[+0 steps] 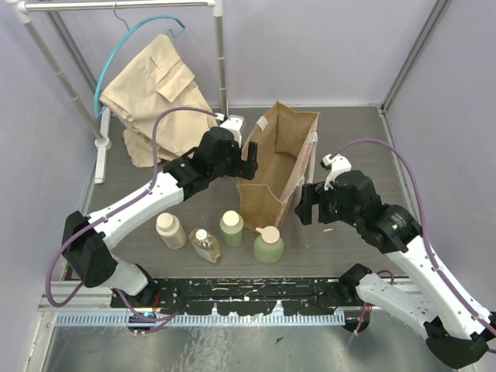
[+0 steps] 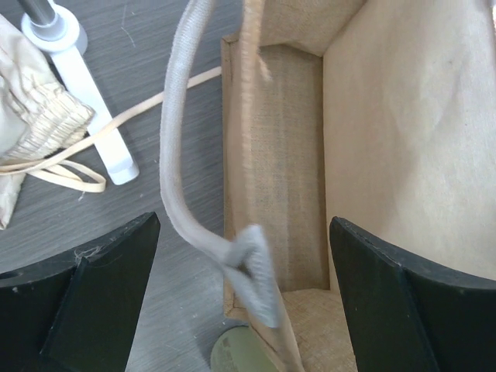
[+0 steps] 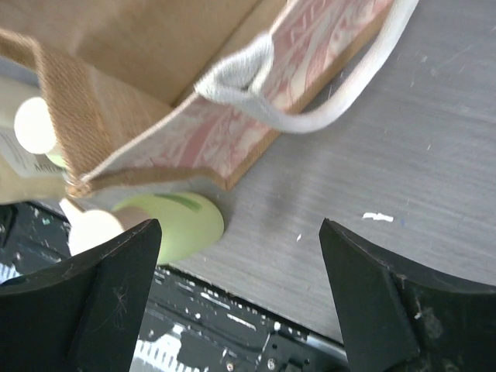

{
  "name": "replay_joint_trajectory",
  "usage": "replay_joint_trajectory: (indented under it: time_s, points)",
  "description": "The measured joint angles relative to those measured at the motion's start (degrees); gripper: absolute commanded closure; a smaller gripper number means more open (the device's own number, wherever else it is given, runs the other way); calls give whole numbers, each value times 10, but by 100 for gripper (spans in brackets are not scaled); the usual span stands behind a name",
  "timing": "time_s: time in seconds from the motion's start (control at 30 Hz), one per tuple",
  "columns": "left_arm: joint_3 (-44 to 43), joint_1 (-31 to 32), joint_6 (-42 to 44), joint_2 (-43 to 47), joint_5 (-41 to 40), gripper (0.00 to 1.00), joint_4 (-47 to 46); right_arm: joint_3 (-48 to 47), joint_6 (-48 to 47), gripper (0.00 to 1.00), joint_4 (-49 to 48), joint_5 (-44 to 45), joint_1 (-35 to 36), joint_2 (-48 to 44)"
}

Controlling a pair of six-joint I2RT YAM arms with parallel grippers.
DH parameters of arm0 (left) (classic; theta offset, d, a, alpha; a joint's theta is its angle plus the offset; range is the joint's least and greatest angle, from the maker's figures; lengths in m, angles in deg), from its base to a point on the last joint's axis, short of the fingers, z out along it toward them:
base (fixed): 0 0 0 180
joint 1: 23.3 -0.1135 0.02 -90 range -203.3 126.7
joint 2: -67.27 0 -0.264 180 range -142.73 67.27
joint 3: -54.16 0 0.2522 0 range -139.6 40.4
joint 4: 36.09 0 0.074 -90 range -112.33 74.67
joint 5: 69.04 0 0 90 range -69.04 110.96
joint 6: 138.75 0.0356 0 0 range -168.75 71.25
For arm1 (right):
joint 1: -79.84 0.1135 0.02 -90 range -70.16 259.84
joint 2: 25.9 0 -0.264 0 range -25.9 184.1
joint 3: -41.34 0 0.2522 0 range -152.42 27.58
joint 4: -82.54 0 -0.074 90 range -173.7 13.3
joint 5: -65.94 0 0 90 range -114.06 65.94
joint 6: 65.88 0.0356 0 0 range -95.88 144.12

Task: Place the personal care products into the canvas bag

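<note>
The canvas bag (image 1: pixel 280 159) stands open in the middle of the table, its inside bare (image 2: pixel 387 139). In front of it stand a cream bottle (image 1: pixel 170 230), an amber white-capped bottle (image 1: pixel 205 245), a green cylinder (image 1: pixel 231 229) and a rounder green bottle with a cream top (image 1: pixel 268 245). My left gripper (image 1: pixel 249 153) (image 2: pixel 244 225) is open, straddling the bag's left wall and its whitish strap (image 2: pixel 182 155). My right gripper (image 1: pixel 310 211) (image 3: pixel 239 229) is open beside the bag's near right corner (image 3: pixel 232 147), with the rounder green bottle (image 3: pixel 174 225) just beyond its left finger and nothing between the fingers.
A beige folded garment (image 1: pixel 155 85) hangs on a blue hanger from a white rack whose foot (image 1: pixel 102 147) (image 2: pixel 93 101) rests on the table at the back left. A black rail (image 1: pixel 248 294) runs along the near edge. Enclosure walls stand on both sides.
</note>
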Motion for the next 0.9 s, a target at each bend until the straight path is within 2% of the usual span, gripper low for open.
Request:
replay_joint_trajectory:
  time_s: [0.57,0.7,0.77,0.9]
  points:
    - [-27,0,44,-19,-131,0,-3,24,-8,10,17,-31,1,15]
    - [-24,0,69,-19,-131,11,-10,24,-6,10,17,-39,11,21]
    - [-24,0,74,-19,-133,24,-10,25,-1,10,16,-38,28,23]
    - [-24,0,78,-26,-133,63,-10,25,21,10,14,-21,99,34]
